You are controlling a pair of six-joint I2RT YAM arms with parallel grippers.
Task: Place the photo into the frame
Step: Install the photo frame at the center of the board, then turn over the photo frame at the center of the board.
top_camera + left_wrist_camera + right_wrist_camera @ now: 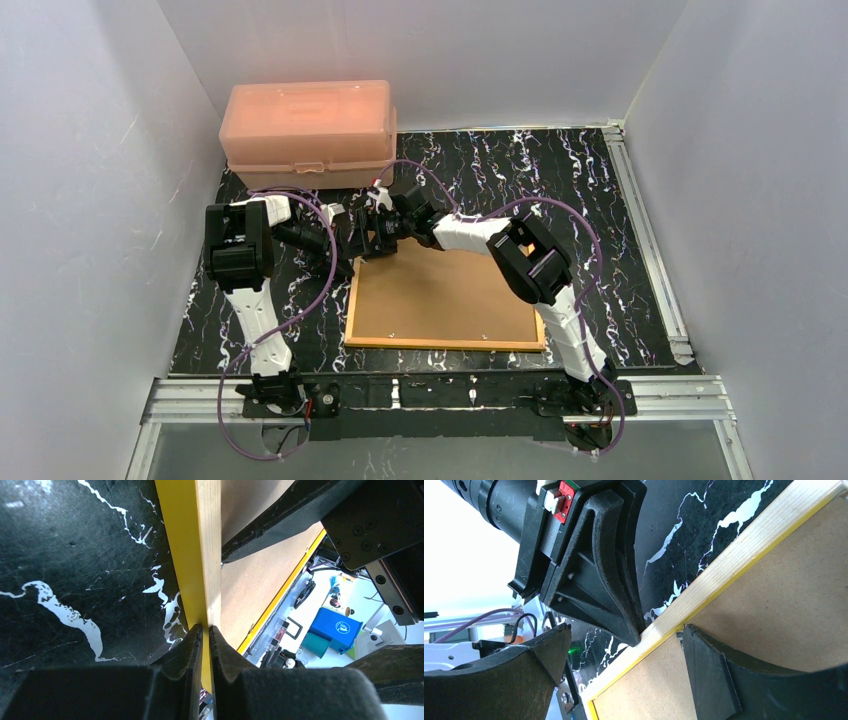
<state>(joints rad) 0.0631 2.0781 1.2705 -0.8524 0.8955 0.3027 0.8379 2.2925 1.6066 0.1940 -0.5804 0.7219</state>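
The frame (445,343) lies with its wooden back up on the black marbled table, and the brown backing board (440,300) sits in it. The photo is not in view. My left gripper (362,238) is at the frame's far left corner. In the left wrist view it (205,627) is shut on the frame's yellow and wood edge (192,555). My right gripper (388,226) is at the frame's left edge. In the right wrist view it (624,650) is open and straddles the frame's rail (724,565). One fingertip (714,680) rests on the backing board (784,595).
A closed pink plastic box (308,130) stands at the back left, just behind both grippers. White walls enclose the table on three sides. A metal rail (645,230) runs along the right edge. The left gripper's finger (599,580) fills the upper left of the right wrist view.
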